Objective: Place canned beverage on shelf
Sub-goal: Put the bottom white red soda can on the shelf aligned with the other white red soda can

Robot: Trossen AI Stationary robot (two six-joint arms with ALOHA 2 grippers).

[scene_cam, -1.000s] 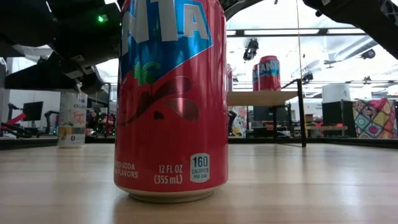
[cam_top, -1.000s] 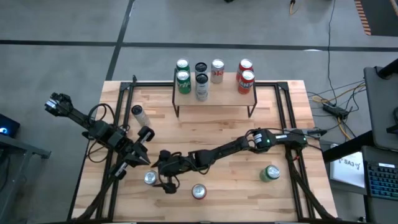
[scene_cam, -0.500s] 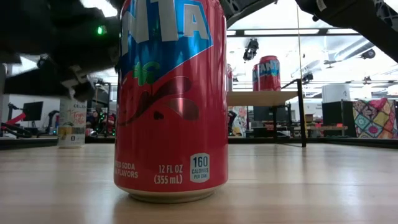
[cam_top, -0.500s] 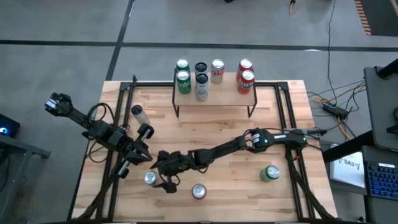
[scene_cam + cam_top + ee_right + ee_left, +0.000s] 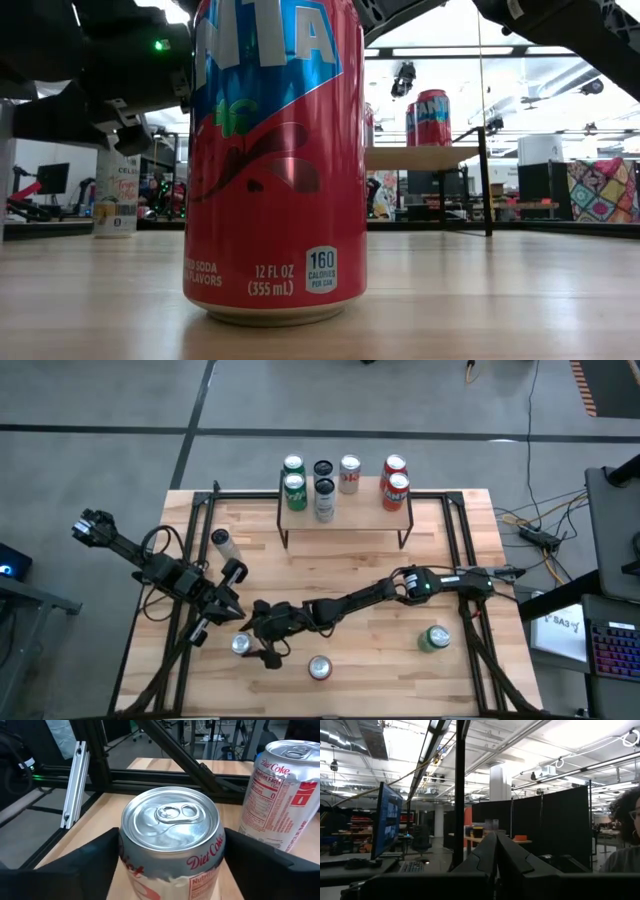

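A silver Diet Coke can (image 5: 171,835) stands upright between the two fingers of my right gripper (image 5: 171,857). From above, it shows at the table's near left (image 5: 241,646), with that gripper (image 5: 250,640) reaching across from the right. A second Diet Coke can (image 5: 282,790) stands just beyond it. The shelf (image 5: 350,522) stands at the far middle on thin black legs, with several cans on its top board. My left gripper (image 5: 228,610) hovers shut at the left, tilted up toward the room (image 5: 496,842). My right gripper has the Diet Coke can's side wall (image 5: 125,857), just under the rim, between its two fingers (image 5: 75,865), one against each side. The fingers come in about level from the table's right. The can stays upright; its base is below the wrist picture's edge.
A red Fanta can (image 5: 319,668) stands at the near edge and fills the low view (image 5: 275,160). A green can (image 5: 434,638) is at the near right, a slim white can (image 5: 221,540) at the far left. A black frame (image 5: 200,560) runs along the table's sides.
My right gripper has closed a little on the silver can. The cans and the left arm have kept their places.
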